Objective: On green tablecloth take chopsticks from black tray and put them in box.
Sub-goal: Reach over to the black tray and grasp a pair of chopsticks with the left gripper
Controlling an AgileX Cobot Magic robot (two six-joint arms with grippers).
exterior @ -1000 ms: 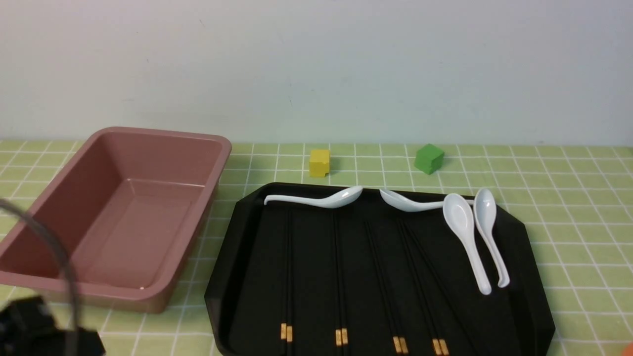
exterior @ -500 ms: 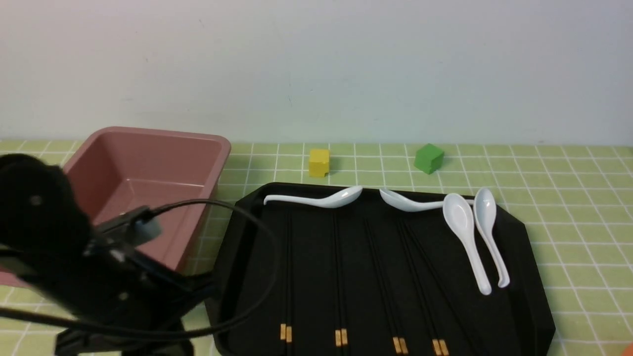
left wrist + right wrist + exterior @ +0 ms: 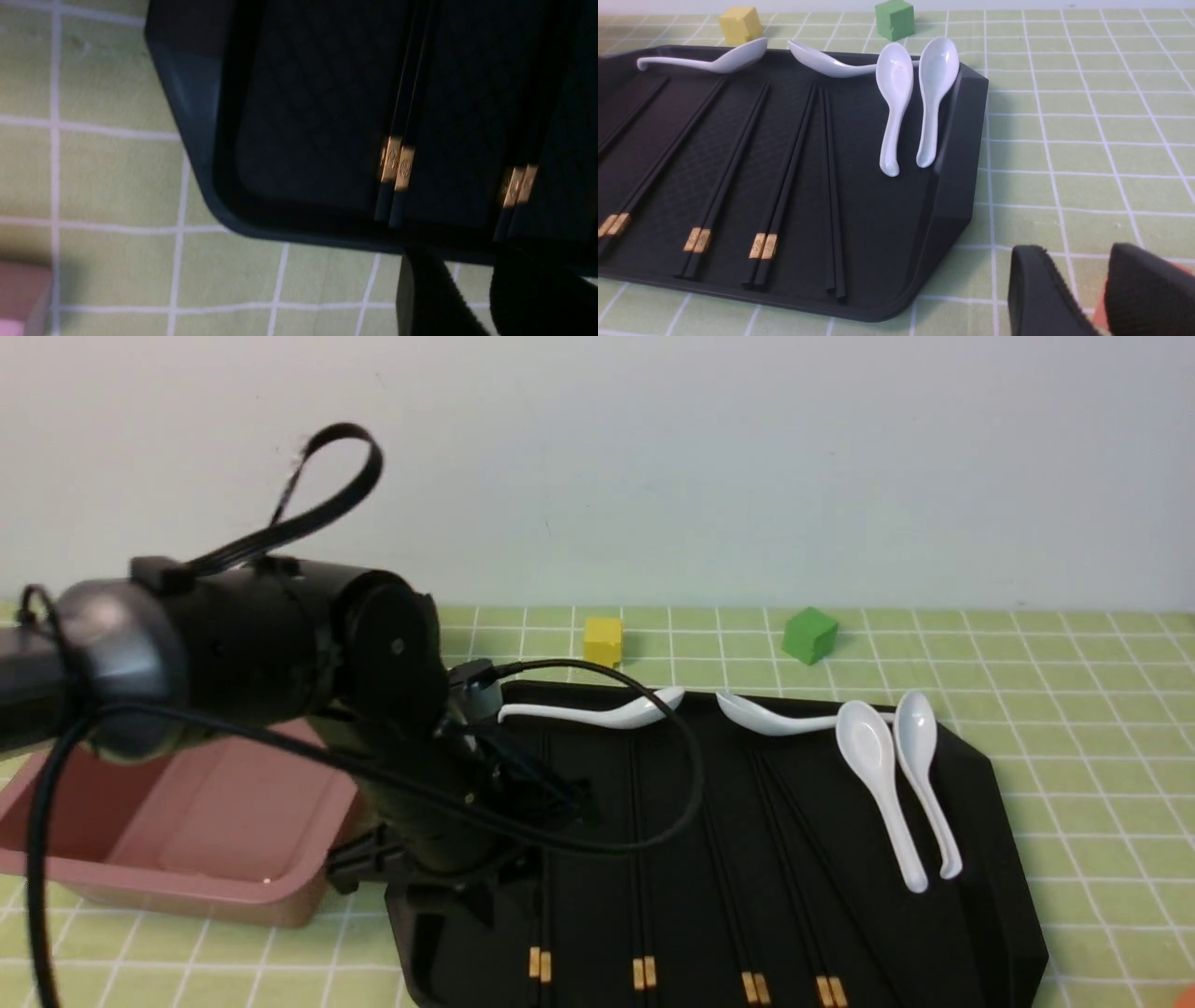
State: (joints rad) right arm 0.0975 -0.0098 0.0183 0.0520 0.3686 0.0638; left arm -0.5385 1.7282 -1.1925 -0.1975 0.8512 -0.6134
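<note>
Several pairs of black chopsticks (image 3: 644,973) with gold bands lie lengthwise in the black tray (image 3: 1008,896) on the green tablecloth (image 3: 1074,756). The pink box (image 3: 187,882) stands left of the tray, half hidden by my left arm (image 3: 280,653). In the left wrist view my left gripper (image 3: 472,284) is open and empty over the cloth, just off the tray's near rim (image 3: 196,107), close to the thick ends of the leftmost pair of chopsticks (image 3: 395,161). My right gripper (image 3: 1083,289) is open and empty over the cloth beside the tray's near right corner (image 3: 957,154).
Several white spoons (image 3: 878,775) lie at the tray's far and right side. A yellow cube (image 3: 603,642) and a green cube (image 3: 809,635) sit behind the tray near the wall. An orange-red thing (image 3: 1099,303) lies under the right fingers.
My left arm has come down and swung right from the lower left corner, now covering the box's right half and the tray's left end. Chopsticks and spoons have not moved.
</note>
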